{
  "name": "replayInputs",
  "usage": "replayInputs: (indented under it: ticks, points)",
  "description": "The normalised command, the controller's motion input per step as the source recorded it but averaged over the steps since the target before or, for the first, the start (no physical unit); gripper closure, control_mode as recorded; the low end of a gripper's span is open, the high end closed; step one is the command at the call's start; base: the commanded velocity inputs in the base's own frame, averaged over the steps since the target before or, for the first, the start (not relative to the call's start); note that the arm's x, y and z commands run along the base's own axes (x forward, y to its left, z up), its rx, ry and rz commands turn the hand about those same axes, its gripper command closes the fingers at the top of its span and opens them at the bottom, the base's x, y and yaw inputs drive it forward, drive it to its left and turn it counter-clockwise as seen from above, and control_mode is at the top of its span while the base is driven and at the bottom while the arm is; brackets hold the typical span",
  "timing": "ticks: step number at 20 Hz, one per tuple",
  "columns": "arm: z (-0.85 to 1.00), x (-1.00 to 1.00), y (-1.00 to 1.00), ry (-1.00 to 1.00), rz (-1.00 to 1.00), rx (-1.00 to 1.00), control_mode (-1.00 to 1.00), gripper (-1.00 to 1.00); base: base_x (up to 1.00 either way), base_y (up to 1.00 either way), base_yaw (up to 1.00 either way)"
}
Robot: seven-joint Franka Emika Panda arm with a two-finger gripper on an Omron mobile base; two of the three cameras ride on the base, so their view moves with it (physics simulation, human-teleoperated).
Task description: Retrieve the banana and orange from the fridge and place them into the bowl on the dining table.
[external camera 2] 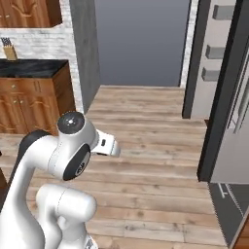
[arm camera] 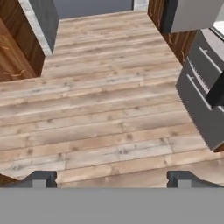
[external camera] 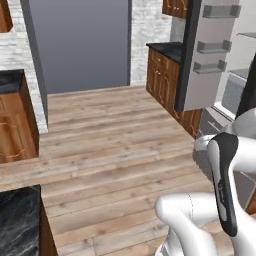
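The fridge [external camera: 206,56] stands at the right with its doors swung open; grey door shelves face me, and in the right base view a dark-edged fridge door [external camera 2: 221,102] hangs close by. The fridge's two grey lower drawers [arm camera: 202,101] sit at the right of the hand view. My gripper [arm camera: 113,179] is open over the wooden floor, with nothing between its fingertips [arm camera: 42,178]. A corner of the dining table [external camera: 19,222], black veined marble, sits at the lower left. The banana, the orange and the bowl are out of view.
Wooden cabinets with a black counter [external camera: 164,70] stand left of the fridge. Another wooden cabinet [external camera: 15,122] is at the left, and a knife block [external camera 2: 7,48] rests on a black counter. Plank floor [external camera: 110,145] lies between them, before a grey wall panel [external camera: 80,45].
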Motion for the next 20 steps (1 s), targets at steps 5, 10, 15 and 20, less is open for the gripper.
replayInputs:
  ticks: [5,10,15,20]
  points:
    - [0.00,0.00,0.00,0.00,0.00,0.00,1.00,-1.00,0.37,-0.05,-0.38]
    - [0.00,0.00,0.00,0.00,0.00,0.00,1.00,-1.00,0.58,0.10,-0.42]
    - [0.00,0.00,0.00,0.00,0.00,0.00,1.00,-1.00,0.83,0.29,-0.41]
    - [0.00,0.00,0.00,0.00,0.00,0.00,1.00,-1.00,0.72,0.36,-0.40]
